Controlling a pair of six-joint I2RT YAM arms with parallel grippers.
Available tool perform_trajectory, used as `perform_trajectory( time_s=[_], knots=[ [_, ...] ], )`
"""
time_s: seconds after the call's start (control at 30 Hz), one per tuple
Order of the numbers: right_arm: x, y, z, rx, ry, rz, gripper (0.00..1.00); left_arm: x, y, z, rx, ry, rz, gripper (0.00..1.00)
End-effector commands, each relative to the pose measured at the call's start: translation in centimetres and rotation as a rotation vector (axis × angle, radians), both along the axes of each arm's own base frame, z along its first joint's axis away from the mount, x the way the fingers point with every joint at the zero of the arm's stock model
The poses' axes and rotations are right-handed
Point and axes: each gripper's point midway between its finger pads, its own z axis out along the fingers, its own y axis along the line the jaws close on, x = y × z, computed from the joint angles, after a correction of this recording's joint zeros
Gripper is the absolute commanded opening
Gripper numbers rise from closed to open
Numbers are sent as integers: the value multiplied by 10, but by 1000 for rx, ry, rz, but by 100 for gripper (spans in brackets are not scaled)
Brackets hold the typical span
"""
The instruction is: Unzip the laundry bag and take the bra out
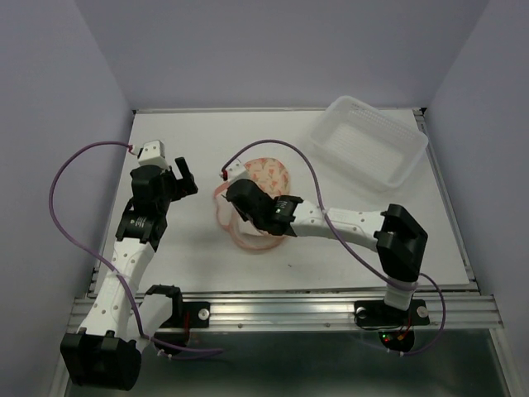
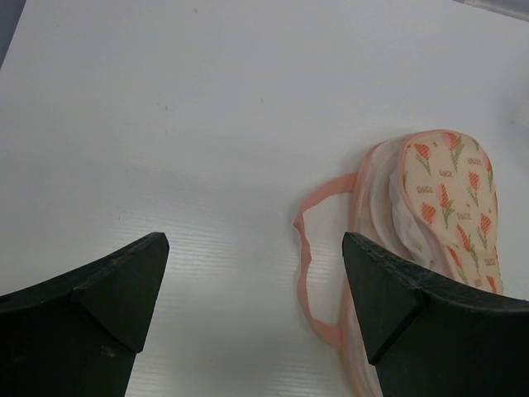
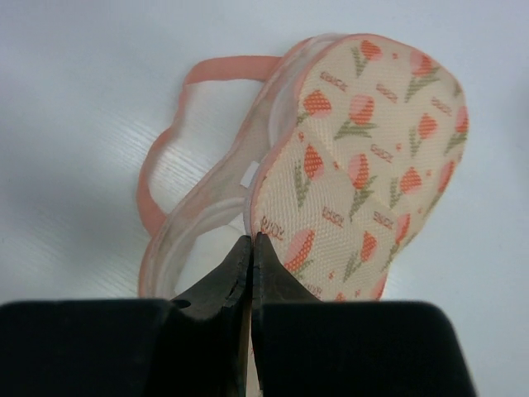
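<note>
Closed tight at the right gripper (image 3: 251,248) — 2 black fingertips pressed flat together, right against the near rim of the laundry bag (image 3: 364,157). Cannot tell whether anything thin is pinched between them. Straight ahead of those tips and a little to the right, the bag's printed shell (image 3: 388,99), cream with orange-red tulips, tilted up and away. To the left of the tips, the lower shell's pink-edged rim (image 3: 157,248) and the pink loop (image 3: 231,64), both lying on the white desk (image 3: 74,99).

Wide open at the left gripper (image 2: 252,281), holding nothing, poised over bare desk. Ahead and partly behind its right finger, the same bag with its 2 shells parted; the loop just ahead of the gap between the fingers, nearer the right one. White fabric (image 2: 403,217) showing between the shells — bra or lining, cannot tell.

Seen from the top camera: left gripper well apart from the bag, the bag off to its right; right gripper down over the bag's near part. Beyond and to the right of the right gripper, a clear plastic tub (image 1: 368,141), apart from both grippers.
</note>
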Motion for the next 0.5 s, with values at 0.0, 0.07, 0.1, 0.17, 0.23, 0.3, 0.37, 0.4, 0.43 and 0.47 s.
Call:
perform_trajectory(
  time_s=[0.0, 0.07, 0.1, 0.17, 0.23, 0.3, 0.37, 0.4, 0.43, 0.47],
  knots=[
    [18, -50, 55, 120, -105, -209, 1, 2, 3, 9, 13, -46, 7, 99],
    [23, -74, 57, 151, -110, -292, 1, 2, 3, 9, 11, -48, 6, 99],
    [24, -84, 58, 163, -112, -323, 1, 2, 3, 9, 11, -48, 6, 99],
    [25, -114, 54, 193, -110, -403, 1, 2, 3, 9, 10, -48, 4, 99],
    [23, -132, 50, 211, -109, -453, 1, 2, 2, 9, 9, -46, 0, 99],
    [19, -156, 39, 231, -90, -511, 1, 2, 1, 10, 9, -49, -3, 99],
    [16, -177, 24, 240, -61, -559, 1, 2, 0, 9, 6, -46, -9, 99],
    [15, -182, 19, 240, -49, -572, 1, 2, 0, 9, 5, -46, -10, 99],
    [13, -187, 13, 242, -33, -584, 1, 3, 0, 9, 4, -46, -11, 99],
    [10, -189, 8, 249, -19, -594, 1, 3, -1, 8, 4, -43, -13, 99]
  ],
)
